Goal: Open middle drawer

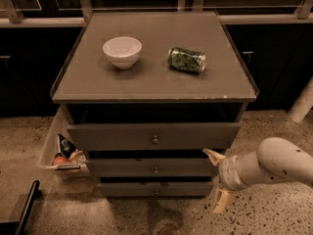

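Note:
The grey-brown cabinet has three drawers. The middle drawer is the second one, a wide low front with a small round metal knob. It stands slightly further out than the bottom drawer. My gripper is at the cabinet's lower right, by the right end of the middle drawer's front. It is open and holds nothing, with one fingertip up and the other down. It is well right of the knob. My white arm comes in from the right.
The taller top drawer stands slightly out. A white bowl and a green can on its side are on the cabinet top. A bin with snack packets sits on the floor at the left. A black bar is at the lower left.

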Robot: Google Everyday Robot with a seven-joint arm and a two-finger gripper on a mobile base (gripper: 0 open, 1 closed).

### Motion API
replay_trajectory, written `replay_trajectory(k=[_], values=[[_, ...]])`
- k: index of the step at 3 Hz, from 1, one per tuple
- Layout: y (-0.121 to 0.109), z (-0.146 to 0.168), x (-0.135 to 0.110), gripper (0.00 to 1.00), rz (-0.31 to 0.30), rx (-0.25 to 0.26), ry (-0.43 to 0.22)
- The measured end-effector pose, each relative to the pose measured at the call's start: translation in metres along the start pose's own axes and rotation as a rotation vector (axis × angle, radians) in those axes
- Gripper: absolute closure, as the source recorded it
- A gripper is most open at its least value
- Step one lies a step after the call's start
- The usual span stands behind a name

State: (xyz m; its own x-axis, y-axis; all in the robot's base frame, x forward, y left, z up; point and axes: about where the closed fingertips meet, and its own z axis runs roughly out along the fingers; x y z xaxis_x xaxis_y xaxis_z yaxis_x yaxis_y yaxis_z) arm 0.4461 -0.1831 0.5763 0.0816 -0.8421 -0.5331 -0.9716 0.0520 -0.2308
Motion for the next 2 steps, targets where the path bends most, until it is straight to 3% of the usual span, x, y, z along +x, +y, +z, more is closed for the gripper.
replay_trajectory(k=[2], values=[[-0.001, 0.054, 0.019, 0.0, -0.054, -0.003, -0.004]])
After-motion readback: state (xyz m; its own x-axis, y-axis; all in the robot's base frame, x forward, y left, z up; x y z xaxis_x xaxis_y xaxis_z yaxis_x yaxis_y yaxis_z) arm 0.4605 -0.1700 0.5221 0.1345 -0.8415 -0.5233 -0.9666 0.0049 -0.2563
